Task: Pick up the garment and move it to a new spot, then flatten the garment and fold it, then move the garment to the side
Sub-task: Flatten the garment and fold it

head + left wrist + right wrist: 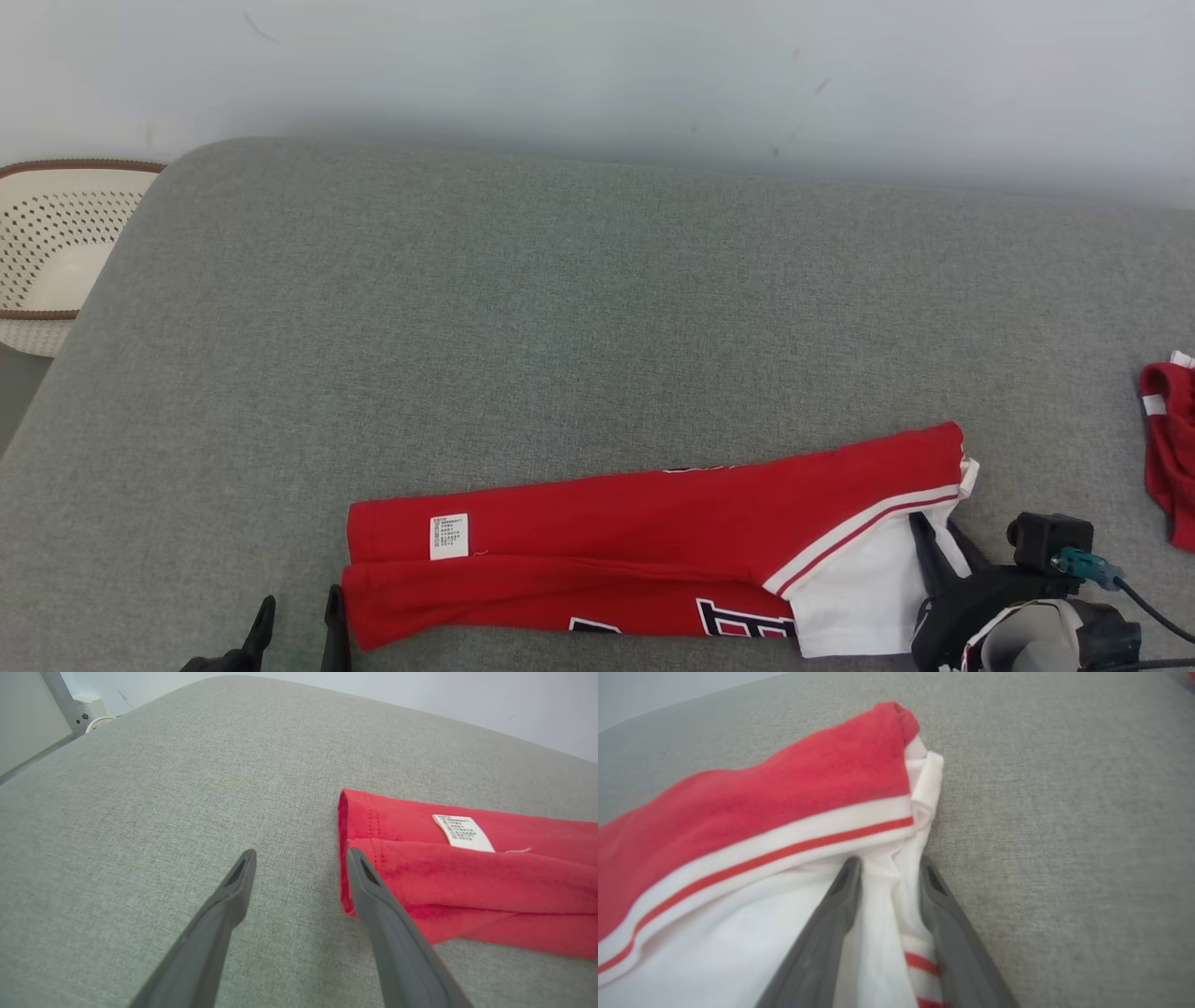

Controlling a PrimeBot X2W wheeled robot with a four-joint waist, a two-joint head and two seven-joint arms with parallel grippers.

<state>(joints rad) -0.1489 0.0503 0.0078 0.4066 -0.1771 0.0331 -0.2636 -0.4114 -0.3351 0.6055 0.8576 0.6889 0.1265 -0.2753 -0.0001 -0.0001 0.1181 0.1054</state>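
A grey fabric-covered surface [560,327] stretches out in front of me, with a pale wall behind it. The garment [607,541], a red shirt with white sleeve cloth and red-and-white striped trim, lies folded into a long band across the near part of the surface, toward my right. A small white care label [448,536] sits on the red cloth close to the band's left end. Dark lettering shows along its near edge.

My left hand [299,607] is low over the surface at the garment's left end, its two dark fingers spread well apart with nothing between them. In the left wrist view, the finger nearer the cloth [373,891] overlaps the red hem, and the other is over bare grey fabric.

My right hand [934,541] is at the garment's right end, on the white cloth. In the right wrist view its fingers [840,896] stand on either side of a raised ridge of white fabric, partway together. I cannot tell whether they are pinching it.

A cream perforated basket [56,243] with a brown rim sits beyond the surface's far left corner. Another red piece of clothing [1167,448] lies at the far right edge.
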